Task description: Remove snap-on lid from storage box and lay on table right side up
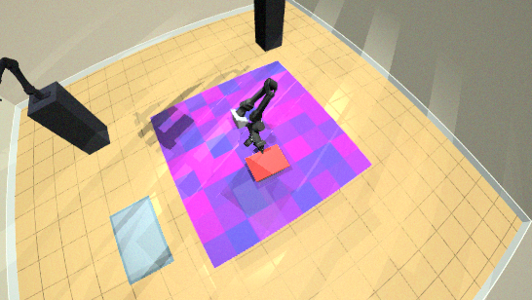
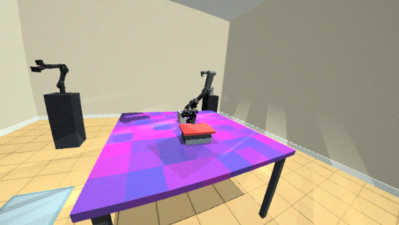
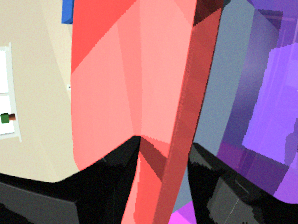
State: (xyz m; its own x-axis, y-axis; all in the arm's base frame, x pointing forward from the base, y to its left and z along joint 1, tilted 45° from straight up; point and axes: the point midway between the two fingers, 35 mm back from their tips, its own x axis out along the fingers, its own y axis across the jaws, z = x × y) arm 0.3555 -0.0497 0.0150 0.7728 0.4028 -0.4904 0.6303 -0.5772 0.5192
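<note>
The red lid (image 1: pixel 267 164) (image 2: pixel 197 128) (image 3: pixel 110 100) lies on top of the grey storage box (image 2: pixel 197 139) (image 3: pixel 220 85), right side up. The box stands on the patchwork table (image 1: pixel 214 248) (image 2: pixel 146 182); a dark band shows under the lid's rim in the exterior view. My gripper (image 1: pixel 261 150) (image 2: pixel 192 122) (image 3: pixel 164 146) is shut on the lid's edge on the side nearest the arm's base. In the wrist view one finger is over the lid's top face and the other is beside its rim. The far fingertip's contact under the rim is not clear.
A white part (image 1: pixel 239 118) (image 2: pixel 180 117) stands beside the arm, behind the box. A black pedestal (image 1: pixel 70 119) (image 2: pixel 66 120) with another arm stands off the table on the left. A pale blue panel (image 1: pixel 141 239) (image 2: pixel 36 206) lies on the floor.
</note>
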